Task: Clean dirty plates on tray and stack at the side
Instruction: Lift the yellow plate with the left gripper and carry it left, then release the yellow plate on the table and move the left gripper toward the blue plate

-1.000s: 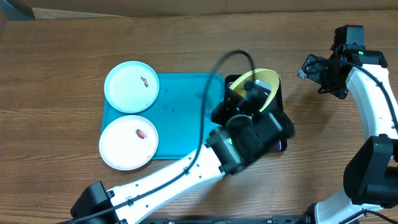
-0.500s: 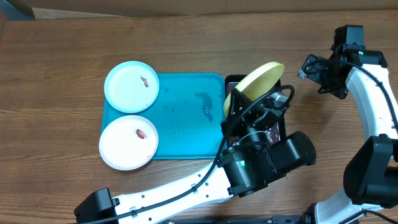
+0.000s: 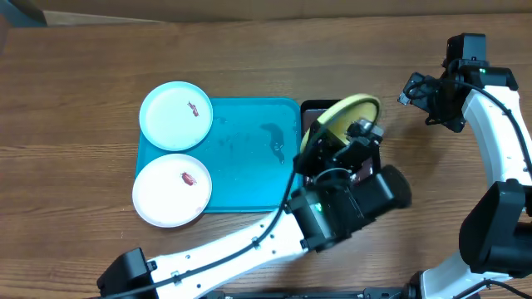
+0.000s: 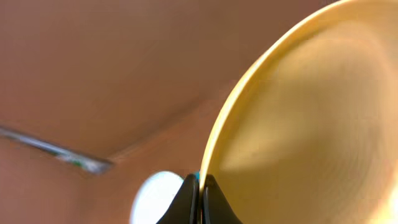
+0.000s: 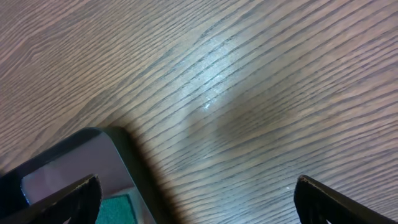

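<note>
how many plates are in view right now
3: pale blue plate at the turquoise tray's far-left corner, white plate at its near-left corner, yellow-rimmed plate held tilted by the left gripper. None seems hidden.

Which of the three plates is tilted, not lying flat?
The yellow-rimmed plate, pinched by the left gripper over the black tray; the pale-blue plate and white plate lie flat.

You get the whole tabletop [image 3: 83,50] from straight overhead. Left wrist sits tight against the yellow-rimmed plate [image 4: 298,124], right wrist above bare table right of the black tray [image 5: 132,165]; overhead shares both.
</note>
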### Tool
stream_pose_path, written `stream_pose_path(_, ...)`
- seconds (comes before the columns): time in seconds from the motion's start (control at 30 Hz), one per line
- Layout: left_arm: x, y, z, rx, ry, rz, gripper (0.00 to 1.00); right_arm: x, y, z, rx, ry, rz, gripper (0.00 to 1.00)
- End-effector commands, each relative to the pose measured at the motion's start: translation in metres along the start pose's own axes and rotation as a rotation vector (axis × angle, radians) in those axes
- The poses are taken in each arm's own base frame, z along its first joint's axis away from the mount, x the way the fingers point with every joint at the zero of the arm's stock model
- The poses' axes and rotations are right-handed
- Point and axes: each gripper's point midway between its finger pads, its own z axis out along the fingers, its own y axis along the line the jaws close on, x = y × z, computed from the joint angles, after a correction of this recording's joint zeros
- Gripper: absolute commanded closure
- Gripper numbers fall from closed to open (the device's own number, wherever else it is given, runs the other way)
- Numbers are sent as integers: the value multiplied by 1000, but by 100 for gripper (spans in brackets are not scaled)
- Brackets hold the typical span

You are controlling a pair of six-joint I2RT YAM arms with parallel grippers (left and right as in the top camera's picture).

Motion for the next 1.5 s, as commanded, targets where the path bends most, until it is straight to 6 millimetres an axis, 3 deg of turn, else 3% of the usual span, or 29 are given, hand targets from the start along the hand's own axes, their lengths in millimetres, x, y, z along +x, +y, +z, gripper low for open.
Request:
stream_pose_path(0.0, 19, -28, 20, 267, 152, -256, 96, -2, 2, -3, -9, -9, 5, 0)
stream_pose_path(0.17, 57, -42, 60, 497, 405, -434, 95, -2, 2, -3, -9, -9, 5, 0)
stream_pose_path(0.3, 69, -33, 80, 754, 546, -616, 96, -2, 2, -3, -9, -9, 5, 0)
stream_pose_path(0.4, 69, -9, 90, 950, 584, -766, 96, -2, 2, -3, -9, -9, 5, 0)
stream_pose_path(0.57, 79, 62, 115, 1082, 553, -1005, 96, -2, 2, -3, -9, -9, 5, 0)
stream_pose_path(0.63, 98, 91, 129, 1022, 564, -1084, 96, -2, 2, -3, -9, -9, 5, 0)
stream_pose_path(0.67, 116, 115, 140, 952, 580, -1142, 96, -2, 2, -3, -9, -9, 5, 0)
stream_pose_path(0.73, 141, 142, 150, 864, 603, -1209, 96, -2, 2, -3, -9, -9, 5, 0)
stream_pose_path(0.93, 220, 225, 160, 573, 682, -1466, 96, -2, 2, -3, -9, -9, 5, 0)
stream_pose_path(1.1, 284, 288, 147, 358, 697, -1635, 96, -2, 2, -3, -9, -9, 5, 0)
stream_pose_path(1.27, 374, 348, 117, -57, 782, -1692, 96, -2, 2, -3, -9, -9, 5, 0)
stream_pose_path(1.37, 425, 368, 91, -346, 877, -1686, 96, -2, 2, -3, -9, -9, 5, 0)
stream_pose_path(1.47, 458, 373, 74, -536, 940, -1672, 96, -2, 2, -3, -9, -9, 5, 0)
